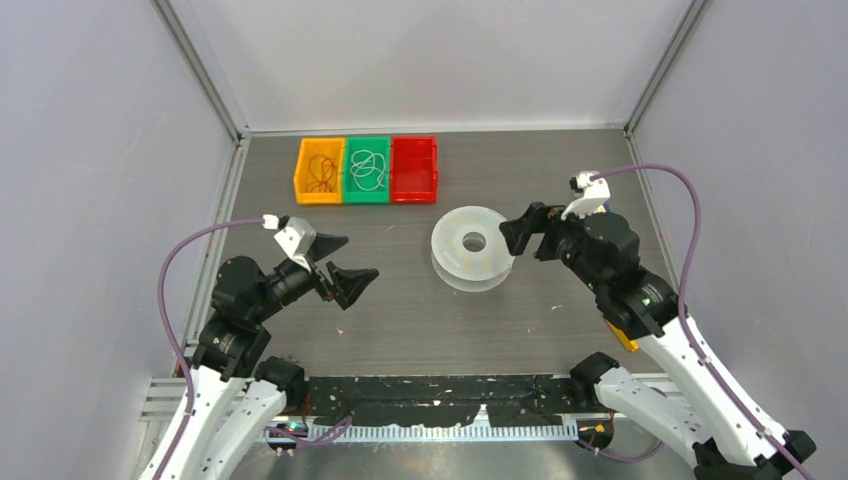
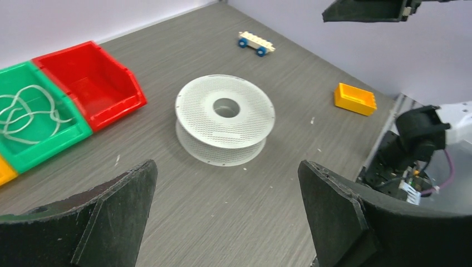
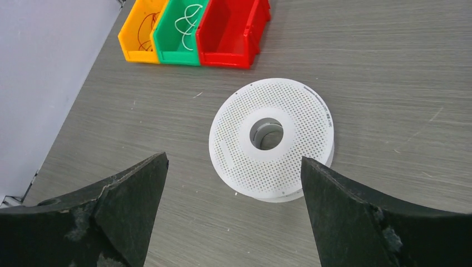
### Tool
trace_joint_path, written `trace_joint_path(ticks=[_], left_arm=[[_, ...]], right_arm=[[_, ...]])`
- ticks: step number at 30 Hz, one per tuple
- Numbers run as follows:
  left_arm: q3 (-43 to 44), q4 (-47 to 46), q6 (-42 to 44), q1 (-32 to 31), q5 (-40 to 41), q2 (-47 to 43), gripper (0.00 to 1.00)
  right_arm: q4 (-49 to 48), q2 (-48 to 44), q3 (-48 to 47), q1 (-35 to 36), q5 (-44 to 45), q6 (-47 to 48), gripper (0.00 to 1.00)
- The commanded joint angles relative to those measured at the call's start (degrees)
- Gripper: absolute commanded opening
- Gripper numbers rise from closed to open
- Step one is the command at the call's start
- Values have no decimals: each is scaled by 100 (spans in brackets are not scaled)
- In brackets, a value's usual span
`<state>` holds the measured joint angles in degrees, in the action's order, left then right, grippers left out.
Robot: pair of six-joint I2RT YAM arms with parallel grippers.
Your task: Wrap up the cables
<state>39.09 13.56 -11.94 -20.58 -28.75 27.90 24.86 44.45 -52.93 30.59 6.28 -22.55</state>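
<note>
While your left gripper (image 1: 358, 257) is hanging over the table (image 1: 400, 320) with fingers spread wide, a dark-red cable (image 1: 321, 176) is lying coiled in the yellow bin (image 1: 318, 197) and a white cable (image 1: 368, 170) in the green bin (image 1: 366, 197), with the red bin (image 1: 414, 170) sitting next. Further right, the spool (image 1: 473, 247) is lying flat, and your right gripper (image 1: 533, 235) is hovering just beside it, jaws apart.

White spool (image 1: 472, 247) flat on table (image 1: 420, 330). Right gripper (image 1: 526, 236) just beside spool's right rim. Left gripper (image 1: 355, 259) left of spool, apart, jaws spread. Orange bin (image 1: 320, 171), green bin (image 1: 367, 170), red bin (image 1: 414, 169) in row behind spool, leftward.
</note>
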Motion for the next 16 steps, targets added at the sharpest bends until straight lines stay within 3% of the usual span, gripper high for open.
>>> trace_joint_path(ticks=[1, 9, 16], left_arm=[[-23, -440, -169, -133, -579, -11, 100], [-57, -349, -67, -135, -96, -184, 100], [-37, -303, -27, -139, 72, -195, 100]], right_arm=[[318, -588, 60, 61, 302, 35, 95], [-4, -1903, 869, 64, 512, -12, 95], [146, -2117, 863, 63, 590, -16, 95]])
